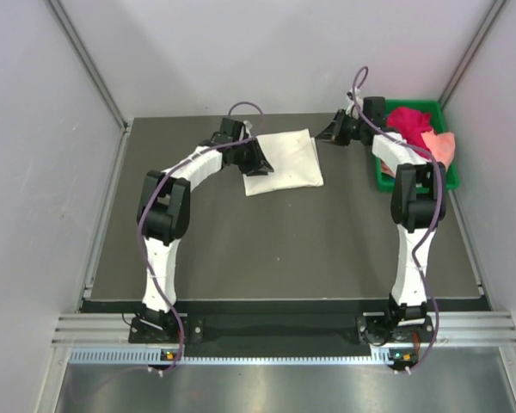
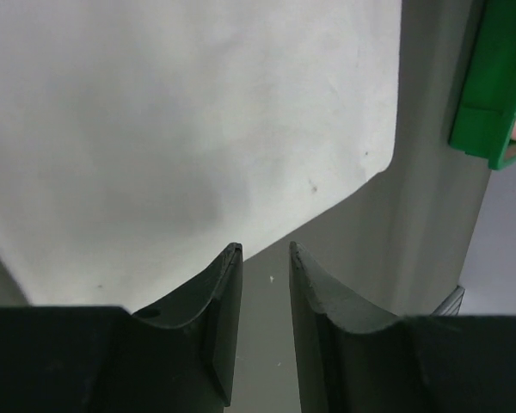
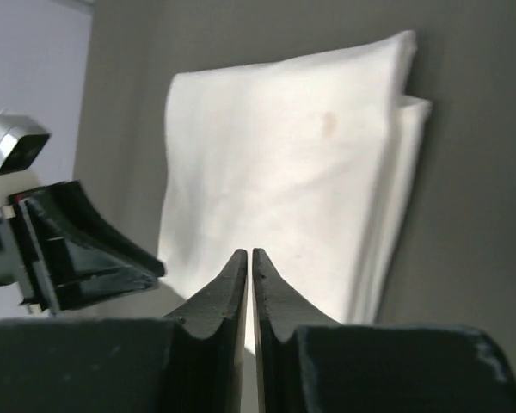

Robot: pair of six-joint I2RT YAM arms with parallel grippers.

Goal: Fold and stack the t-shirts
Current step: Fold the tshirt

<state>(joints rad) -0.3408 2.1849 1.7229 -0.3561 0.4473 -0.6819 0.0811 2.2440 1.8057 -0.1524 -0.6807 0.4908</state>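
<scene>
Left tool (image 2: 265, 248) jaws slightly apart; right tool (image 3: 248, 253) jaws pressed together; tools face each other.

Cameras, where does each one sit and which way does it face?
Top external: above and behind the robot, looking down on the table; left arm, right arm, left gripper and right gripper show.
Left wrist: on the left arm, facing across the white shirt toward the tray; its fingers show, slightly apart.
Right wrist: on the right arm, facing over the white shirt toward the left gripper; its fingers show, shut.
All three views share the white shirt.
</scene>
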